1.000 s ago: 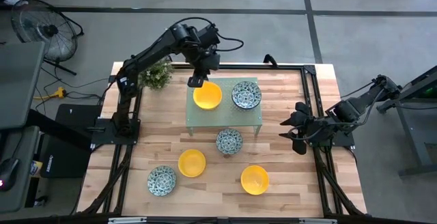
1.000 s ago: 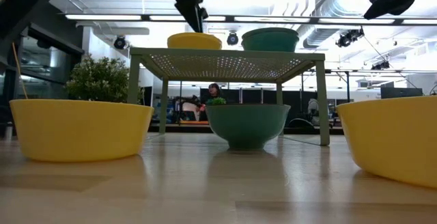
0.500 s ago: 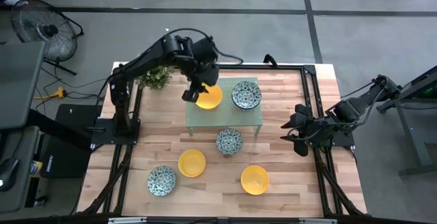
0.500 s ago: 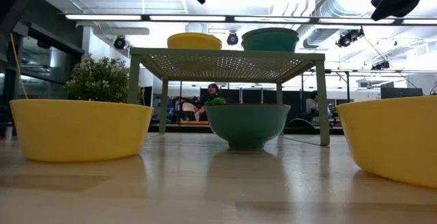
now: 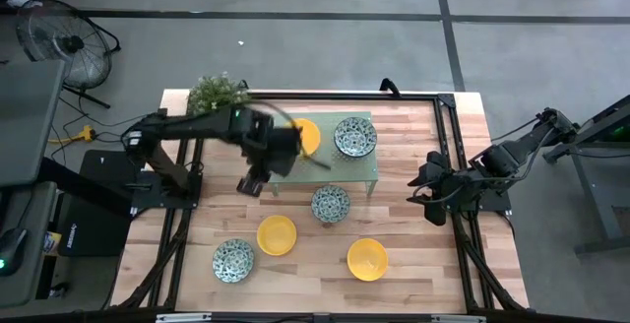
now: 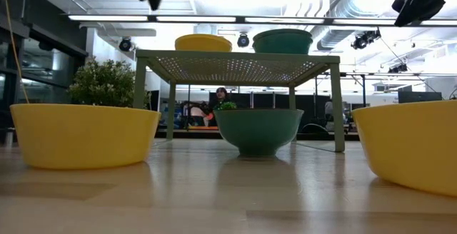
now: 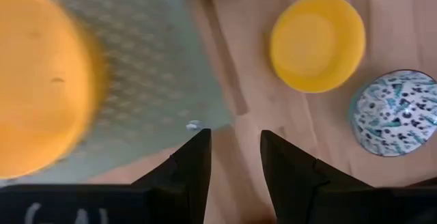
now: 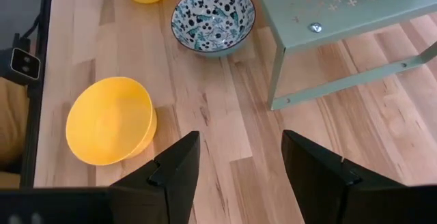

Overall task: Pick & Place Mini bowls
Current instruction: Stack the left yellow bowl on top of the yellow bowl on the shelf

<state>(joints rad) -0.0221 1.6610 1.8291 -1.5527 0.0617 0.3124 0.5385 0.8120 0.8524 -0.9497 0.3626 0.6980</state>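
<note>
Two mini bowls sit on the pale green stand [image 5: 325, 156]: a yellow one [image 5: 307, 136], partly under my left arm, and a patterned one [image 5: 354, 136]. On the table rest a patterned bowl [image 5: 331, 204] at the stand's near side, a yellow bowl [image 5: 277, 234], a patterned bowl [image 5: 233, 260] and a yellow bowl [image 5: 366, 258]. My left gripper [image 5: 251, 183] hangs open above the table off the stand's near-left corner; its wrist view shows the fingers apart [image 7: 234, 145] over bare wood. My right gripper [image 5: 425, 187] waits open at the table's right side.
A small leafy plant [image 5: 219, 92] stands at the far-left corner. Black frame rails [image 5: 448, 146] run along the table's sides. Bare wood [image 5: 226, 205] lies left of the stand. A fan [image 5: 54, 37] stands on the floor beyond the table.
My left gripper has left the yellow bowl on the stand and swung toward the table's left and near edge, ending off the stand's near-left corner. The yellow bowl has stayed on the stand. My right arm has kept still.
</note>
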